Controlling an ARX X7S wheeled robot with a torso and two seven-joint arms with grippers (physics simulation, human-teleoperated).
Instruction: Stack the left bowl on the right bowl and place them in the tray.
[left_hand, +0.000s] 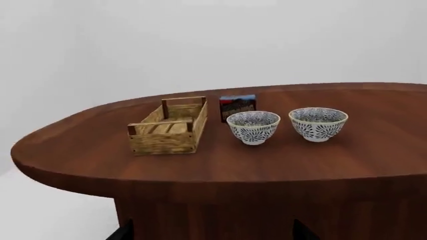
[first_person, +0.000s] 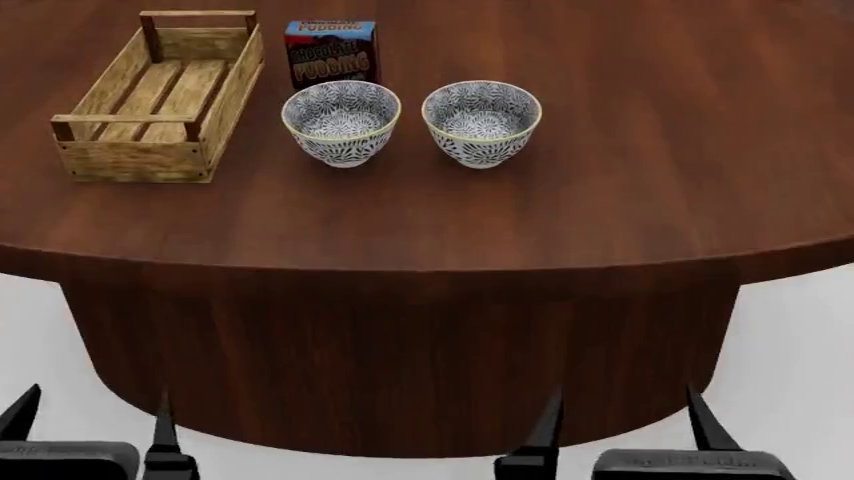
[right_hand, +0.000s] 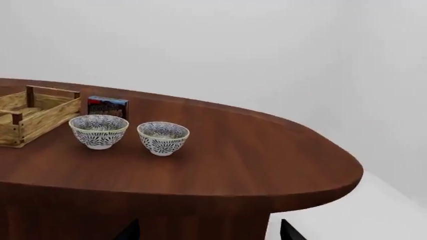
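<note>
Two patterned bowls are sitting upright side by side on my counter (first_person: 601, 200), the left bowl (first_person: 342, 122) and the right bowl (first_person: 482, 122) close together but apart, both holding nothing. Just left of them the tray (first_person: 158, 98) is lying with only its slatted bottom showing inside. A pudding box (first_person: 330, 52) is standing behind the left bowl. My left tool (first_person: 91, 425) and right tool (first_person: 625, 425) are hanging released below the counter edge, gripping nothing.

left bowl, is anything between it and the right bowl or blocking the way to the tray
Nothing visible. The left bowl and right bowl stand side by side with bare table between them. The tray is empty; the pudding box stands behind the left bowl, off both paths.
</note>
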